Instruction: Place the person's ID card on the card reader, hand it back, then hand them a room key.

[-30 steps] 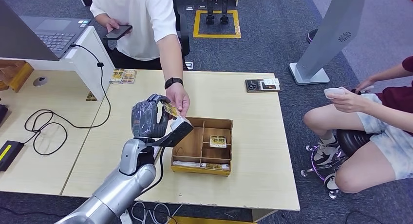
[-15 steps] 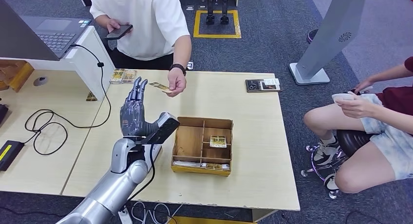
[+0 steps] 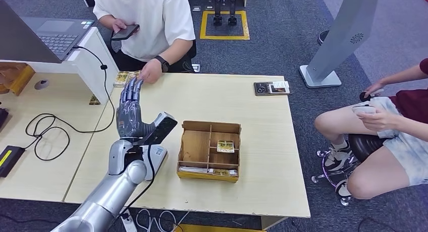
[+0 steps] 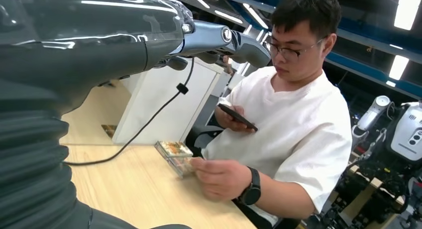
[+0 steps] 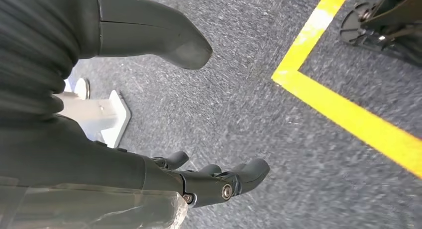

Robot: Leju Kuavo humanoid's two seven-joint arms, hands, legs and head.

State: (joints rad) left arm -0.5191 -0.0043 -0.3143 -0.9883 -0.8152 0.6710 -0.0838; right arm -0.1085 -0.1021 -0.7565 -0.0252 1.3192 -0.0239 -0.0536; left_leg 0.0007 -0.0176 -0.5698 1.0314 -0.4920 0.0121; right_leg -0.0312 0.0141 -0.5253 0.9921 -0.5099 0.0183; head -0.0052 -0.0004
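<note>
grey left hand [image 3: 130, 113] spread, empty; wrist view shows person's hand [image 4: 220, 176] pinching card [image 4: 201, 161].

Silver left arm [image 3: 108, 196], grey ribbed cover, dark fingers [image 3: 132, 91].

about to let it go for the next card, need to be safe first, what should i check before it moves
1. Left robot hand empty: ok, fingers spread and nothing in it.
2. Card handed over: ok, the person's hand has it at the table's far edge, beside the card stack.
3. Person's hand out of the way: not ok, it is just off the robot hand's fingertips.
4. Cards left in the wooden box: ok, one card lies in a middle compartment, more along the front slot.
5. Right robot hand free: ok, it hangs over the floor holding nothing.
6. Which card is the room key: cannot tell.
</note>
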